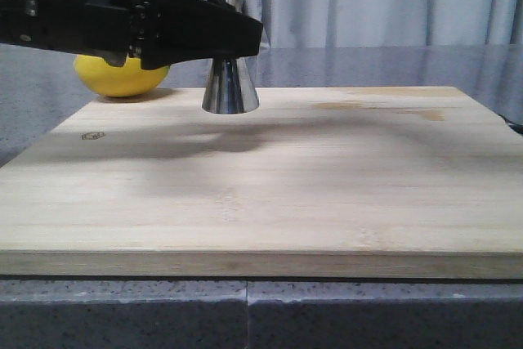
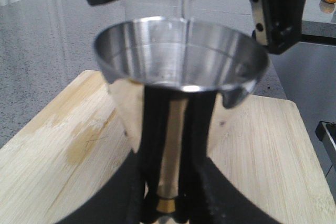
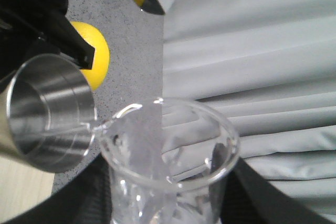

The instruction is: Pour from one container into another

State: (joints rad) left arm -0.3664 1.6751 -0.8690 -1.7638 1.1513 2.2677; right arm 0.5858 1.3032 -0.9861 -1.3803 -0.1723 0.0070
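Beaker [image 3: 168, 161] tips in the right gripper's [image 3: 170, 203] clasp, lip over the jigger [image 3: 50, 111] — left gripper [image 2: 165, 192] clamps the jigger's waist, steadying it.

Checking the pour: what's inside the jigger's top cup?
A thin clear stream falls into the jigger from the beaker. Its walls look bare steel; any pooled liquid at the bottom can't be made out.

A staged kitchen or bar test set-up is suggested: a grey speckled stone worktop [image 1: 368, 316], a wooden cutting board [image 1: 270, 202], a lemon [image 1: 118, 78], and pale curtains [image 1: 392, 2] drawn behind.
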